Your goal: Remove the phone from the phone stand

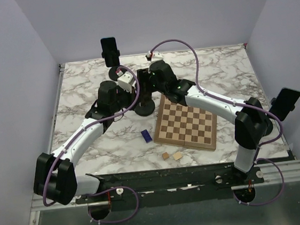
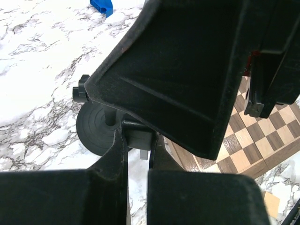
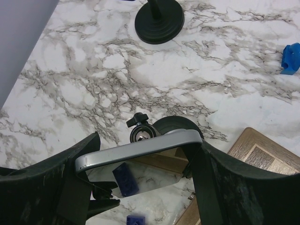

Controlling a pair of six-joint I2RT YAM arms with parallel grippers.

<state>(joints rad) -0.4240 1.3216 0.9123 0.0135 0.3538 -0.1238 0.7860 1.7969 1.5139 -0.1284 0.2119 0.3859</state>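
Note:
The phone (image 3: pixel 140 147), with a silver rim and a glossy screen that mirrors the table, sits on the black phone stand (image 1: pixel 145 108) at mid-table. My right gripper (image 3: pixel 143 159) comes down over it and is shut across its width, a finger against each long side. The stand's knob (image 3: pixel 138 121) and round base (image 3: pixel 176 124) show just behind the rim. My left gripper (image 2: pixel 138 140) is shut on the stand's arm (image 2: pixel 136 137), high up and well above the base (image 2: pixel 96 129). From above, both grippers (image 1: pixel 144 83) hide the phone.
A chessboard (image 1: pixel 186 122) lies right of the stand, close to its base. A blue block (image 1: pixel 146 136) and two small wooden cubes (image 1: pixel 172 156) lie in front. A second stand with a dark phone (image 1: pixel 110 52) rises at the back edge, and another dark device (image 1: pixel 286 103) hangs at the right edge.

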